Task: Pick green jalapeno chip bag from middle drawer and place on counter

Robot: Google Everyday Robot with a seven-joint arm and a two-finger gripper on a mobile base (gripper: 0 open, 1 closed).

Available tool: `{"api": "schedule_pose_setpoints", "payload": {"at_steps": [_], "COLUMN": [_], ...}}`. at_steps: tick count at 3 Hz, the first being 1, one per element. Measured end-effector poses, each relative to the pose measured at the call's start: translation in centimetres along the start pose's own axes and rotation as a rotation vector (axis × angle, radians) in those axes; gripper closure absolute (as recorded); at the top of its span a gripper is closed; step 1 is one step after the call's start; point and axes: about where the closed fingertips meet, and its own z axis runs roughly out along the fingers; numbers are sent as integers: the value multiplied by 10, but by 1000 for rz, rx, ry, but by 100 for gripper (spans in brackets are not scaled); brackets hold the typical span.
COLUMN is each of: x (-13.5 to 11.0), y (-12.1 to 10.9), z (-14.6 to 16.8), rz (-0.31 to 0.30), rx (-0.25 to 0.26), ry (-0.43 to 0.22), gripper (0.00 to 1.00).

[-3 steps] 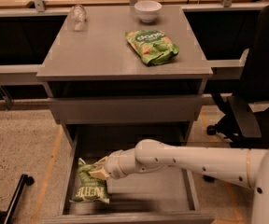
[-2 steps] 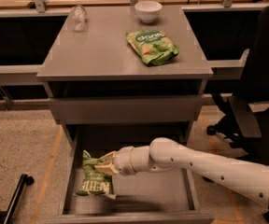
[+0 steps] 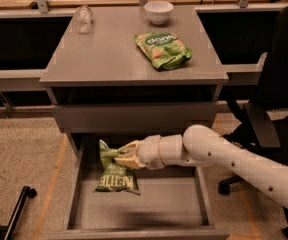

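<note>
The green jalapeno chip bag is olive-green with white block lettering at its lower end. It hangs from my gripper, lifted above the bare bottom of the open middle drawer. The gripper is shut on the bag's upper end, at the drawer's left side, just below the closed drawer front. My white arm reaches in from the right. The grey counter lies above, at the top of the cabinet.
On the counter lie a brighter green chip bag, a white bowl and a clear crumpled bottle. A black office chair stands at the right. A black stand leg is on the floor at the left.
The gripper has lifted the chip bag off the drawer bottom and moved it up and to the right. The arm has risen with it.
</note>
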Motion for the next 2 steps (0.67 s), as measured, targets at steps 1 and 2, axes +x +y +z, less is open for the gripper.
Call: {"api": "schedule_pose_setpoints", "payload": {"at_steps": [1,2], "x": [-52,-130], "y": [-23,-61], "z": [-32,-67], "rz": [-123,-289], "rx": [9,32], "ry": [66,178], "gripper": [100,100]}}
